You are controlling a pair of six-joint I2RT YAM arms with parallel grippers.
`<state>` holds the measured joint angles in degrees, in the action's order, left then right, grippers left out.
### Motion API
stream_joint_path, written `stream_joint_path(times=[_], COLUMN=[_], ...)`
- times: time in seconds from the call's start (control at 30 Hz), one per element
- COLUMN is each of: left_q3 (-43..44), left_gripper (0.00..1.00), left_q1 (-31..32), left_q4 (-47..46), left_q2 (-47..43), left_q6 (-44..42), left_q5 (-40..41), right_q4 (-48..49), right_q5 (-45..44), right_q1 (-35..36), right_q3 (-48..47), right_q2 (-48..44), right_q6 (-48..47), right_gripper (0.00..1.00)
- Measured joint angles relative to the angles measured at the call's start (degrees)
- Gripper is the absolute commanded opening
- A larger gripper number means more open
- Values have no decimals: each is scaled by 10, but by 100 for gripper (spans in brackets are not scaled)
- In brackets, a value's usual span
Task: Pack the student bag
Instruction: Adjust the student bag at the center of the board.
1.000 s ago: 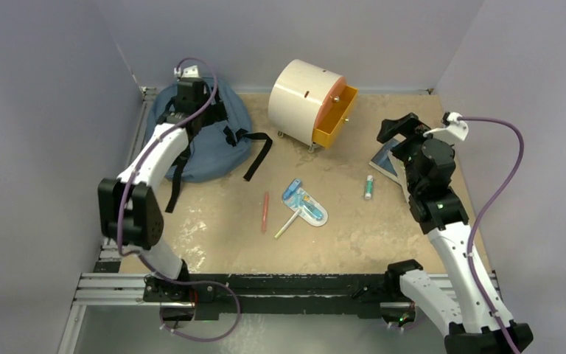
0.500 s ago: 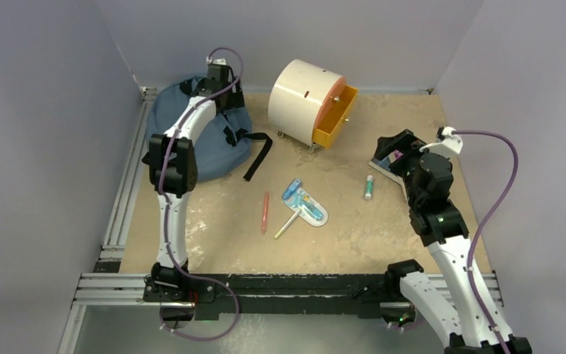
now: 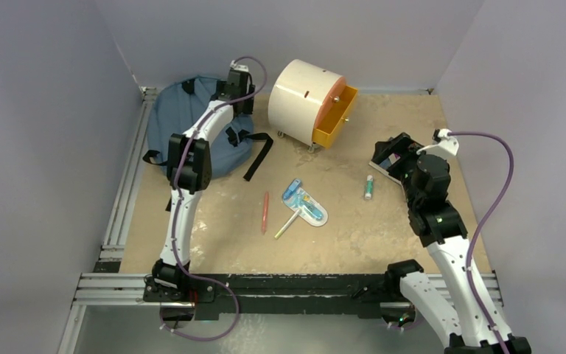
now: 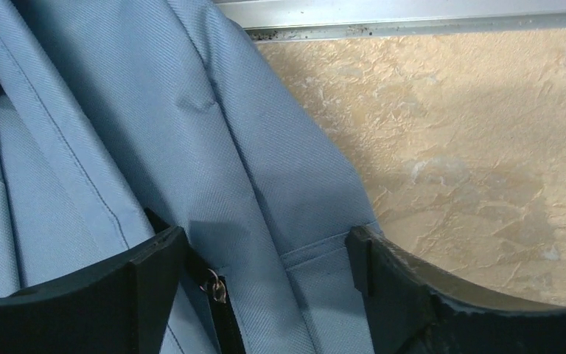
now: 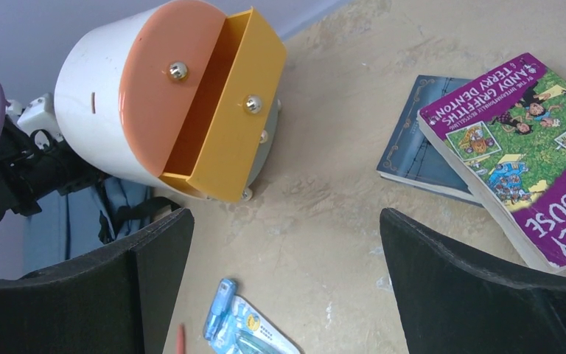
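- Slate-blue fabric backpack (image 3: 163,118) lies in the far left corner of the desk (image 3: 354,221).
- Left tool (image 4: 264,249) is above the bag's right edge, released and grasping nothing.
- Right tool (image 5: 287,221) is released and well apart from the bag.

student bag (image 3: 168,110) left, cabinet (image 3: 302,92) centre, books (image 5: 519,140) right

The bag (image 3: 171,112) was slate blue with black straps (image 3: 259,153). The cabinet (image 3: 301,88) was cream, its drawer (image 3: 337,116) orange. The surface (image 3: 368,228) was mottled sandy tan. The top book (image 5: 516,140) was purple with a green cartoon, and the lower book (image 5: 413,158) was dark blue.
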<state>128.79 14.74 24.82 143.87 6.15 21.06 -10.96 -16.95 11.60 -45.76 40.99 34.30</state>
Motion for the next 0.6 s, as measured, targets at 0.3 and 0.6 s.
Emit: stream_joint_path(times=[0.3,0.6], left_q3=[-11,-123], left_gripper=[0,0], left_q1=[-2,-17], left_q4=[2,-12], left_q2=[9,-73], left_q6=[-10,3], left_q5=[0,-63], right_q4=[0,1], right_q5=[3,16], right_q1=[0,0], right_q3=[1,2], right_q2=[4,6], right_q6=[0,2], right_gripper=[99,99])
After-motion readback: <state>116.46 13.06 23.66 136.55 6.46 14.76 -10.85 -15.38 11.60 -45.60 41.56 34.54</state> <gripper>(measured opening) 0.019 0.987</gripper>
